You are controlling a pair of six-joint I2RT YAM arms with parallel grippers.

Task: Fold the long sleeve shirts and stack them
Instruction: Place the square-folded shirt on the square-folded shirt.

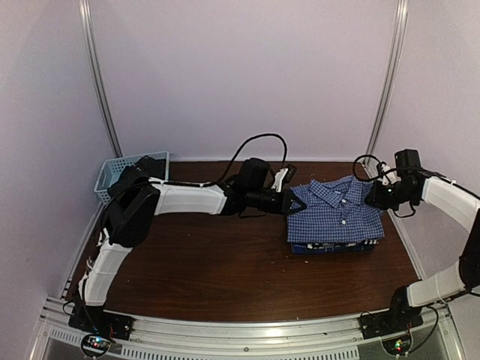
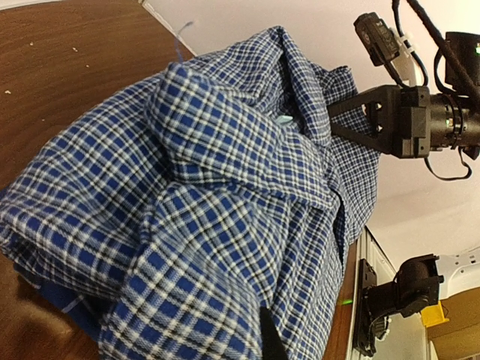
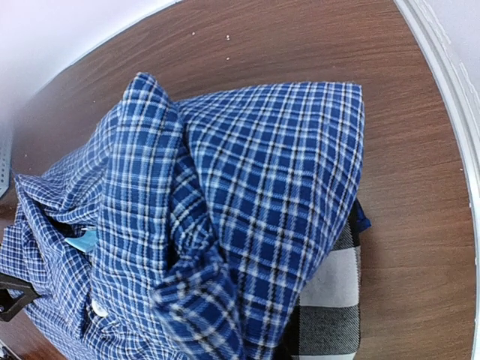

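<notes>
**Both jaws at blue shirt (image 1: 335,214)**

It lies on top, right of centre on the table (image 1: 225,274) — black-and-white plaid (image 3: 330,300) under it. Left jaws at its left edge, right jaws at its right — both grip it.

Shirt stack (image 1: 334,219) on table (image 1: 225,259) at right, between left tool (image 1: 291,202) and right tool (image 1: 370,196), basket (image 1: 112,176) far-left corner

Around the work area: a plastic basket, a wooden bench, pale walls

A light blue lattice basket (image 1: 109,172) stands at the far left corner of the dark brown bench (image 1: 225,262), which carries a few pale specks (image 3: 227,37). Lilac walls (image 1: 240,75) enclose it, with slanted metal posts (image 1: 101,82) in the corners and a silver rail (image 1: 247,337) along the near edge.
</notes>
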